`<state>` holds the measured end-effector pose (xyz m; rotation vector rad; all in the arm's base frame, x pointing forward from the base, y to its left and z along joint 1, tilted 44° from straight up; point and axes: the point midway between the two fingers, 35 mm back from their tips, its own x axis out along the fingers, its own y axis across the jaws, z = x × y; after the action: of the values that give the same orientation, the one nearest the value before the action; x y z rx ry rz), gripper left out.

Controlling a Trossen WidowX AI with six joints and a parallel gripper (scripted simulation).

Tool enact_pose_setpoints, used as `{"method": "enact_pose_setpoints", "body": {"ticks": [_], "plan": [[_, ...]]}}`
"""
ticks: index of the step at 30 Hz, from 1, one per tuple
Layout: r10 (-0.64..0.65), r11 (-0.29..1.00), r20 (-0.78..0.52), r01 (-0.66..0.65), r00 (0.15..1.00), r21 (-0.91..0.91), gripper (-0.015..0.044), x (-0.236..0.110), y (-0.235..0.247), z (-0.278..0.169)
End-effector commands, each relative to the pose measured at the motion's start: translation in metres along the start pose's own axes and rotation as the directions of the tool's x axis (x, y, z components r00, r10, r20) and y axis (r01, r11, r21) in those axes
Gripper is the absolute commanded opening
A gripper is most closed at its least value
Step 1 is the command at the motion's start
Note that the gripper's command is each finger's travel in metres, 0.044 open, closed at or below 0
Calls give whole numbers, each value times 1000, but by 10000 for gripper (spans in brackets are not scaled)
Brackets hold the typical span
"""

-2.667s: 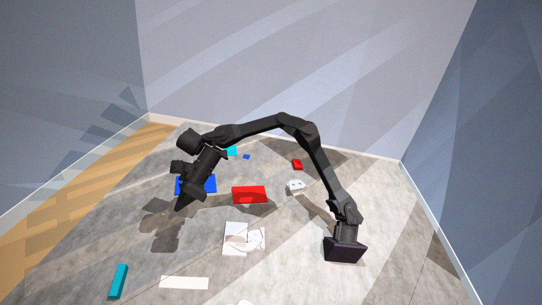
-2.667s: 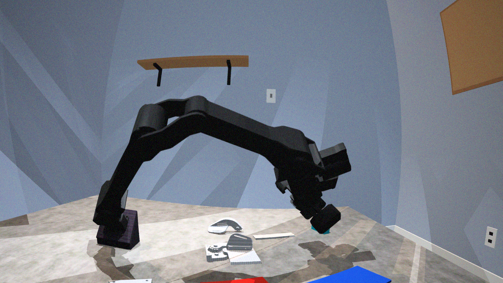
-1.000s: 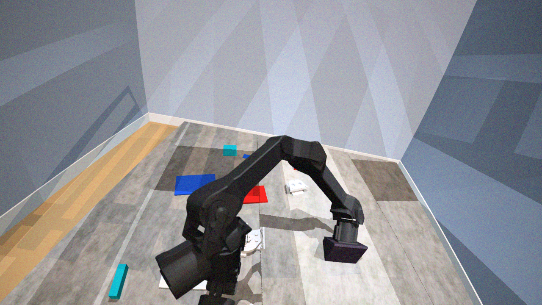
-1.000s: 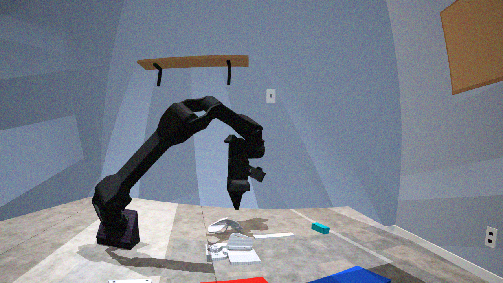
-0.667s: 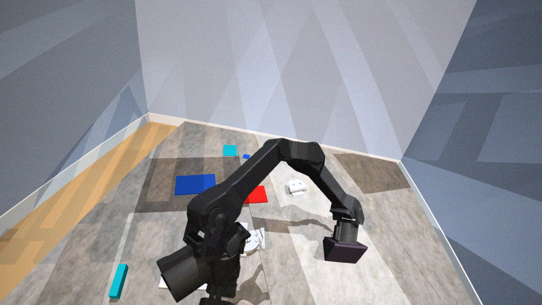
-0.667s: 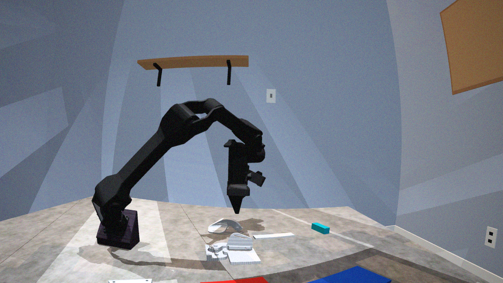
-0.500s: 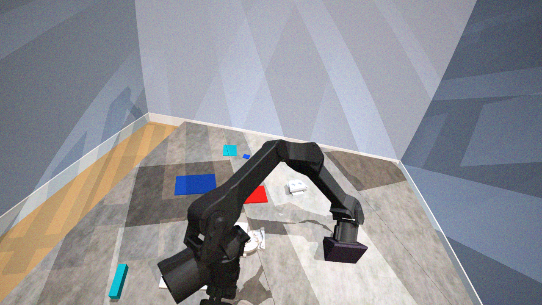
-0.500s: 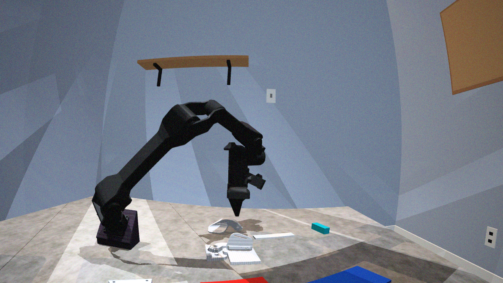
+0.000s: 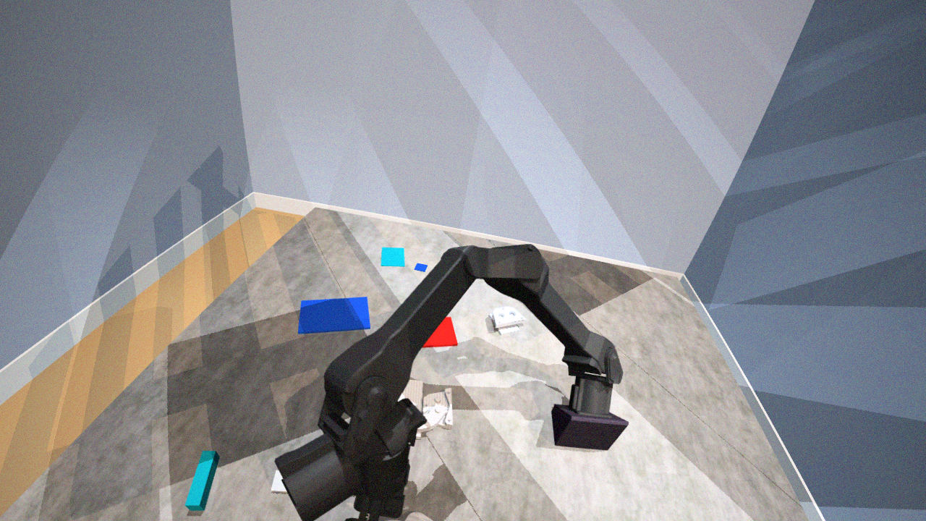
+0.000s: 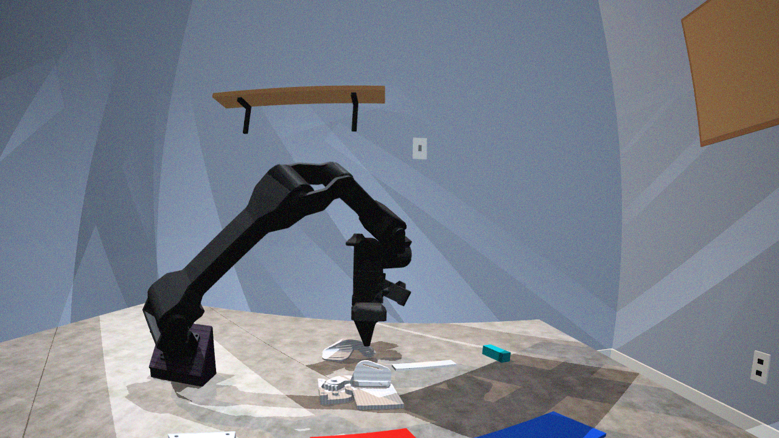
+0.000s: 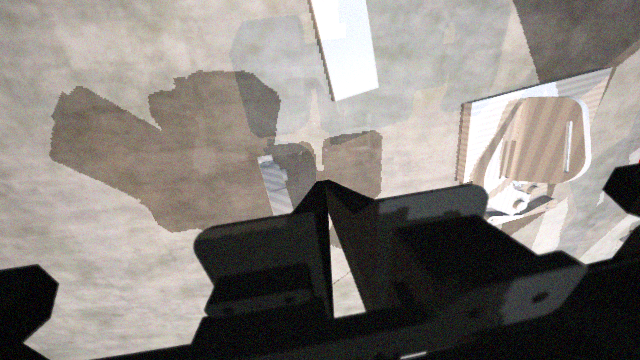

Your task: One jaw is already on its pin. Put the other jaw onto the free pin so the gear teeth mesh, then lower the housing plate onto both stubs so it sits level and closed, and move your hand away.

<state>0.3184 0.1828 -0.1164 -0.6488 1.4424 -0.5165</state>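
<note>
Pointing straight down, the closed gripper [image 10: 367, 345] [image 11: 323, 187] hangs beneath the bent arm [image 9: 414, 330] [image 10: 228, 239].

In the top view, taking the pin base [image 9: 440, 414] [image 10: 378, 401] [image 11: 470, 145] as the clock's centre, the arm's foot [image 9: 611, 430] [image 10: 207, 348] lies at 3 o'clock, well apart. The two-holed part [image 9: 506, 317] [image 10: 201, 435] sits at 1, the medium panel [image 9: 443, 333] [image 10: 364, 434] at 12, and the large panel [image 9: 333, 315] [image 10: 550, 427] between 10 and 11. Farther out, the small tile [image 9: 420, 266] is at 12, with the square tile [image 9: 392, 256] just beside its 10 o'clock side. The flat strip [image 9: 278, 483] [image 10: 423, 365] [image 11: 350, 60] lies at 8, the long block [image 9: 202, 480] [image 10: 496, 353] beyond it, and the curved piece [image 9: 414, 516] [image 10: 337, 350] [image 11: 276, 185] near 6, mostly hidden.
</note>
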Motion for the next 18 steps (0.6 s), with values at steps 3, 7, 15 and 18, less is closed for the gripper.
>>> {"method": "enact_pose_setpoints", "body": {"ticks": [3,7,15,18], "plan": [[-7,1000,-3,7,1000,-2,0,12,-2,-1],[-7,1000,-3,7,1000,-2,0,16,-2,-1],[-6,1000,-2,6,1000,-2,0,16,4,0],[-6,1000,-2,6,1000,-2,0,16,9,0]]}}
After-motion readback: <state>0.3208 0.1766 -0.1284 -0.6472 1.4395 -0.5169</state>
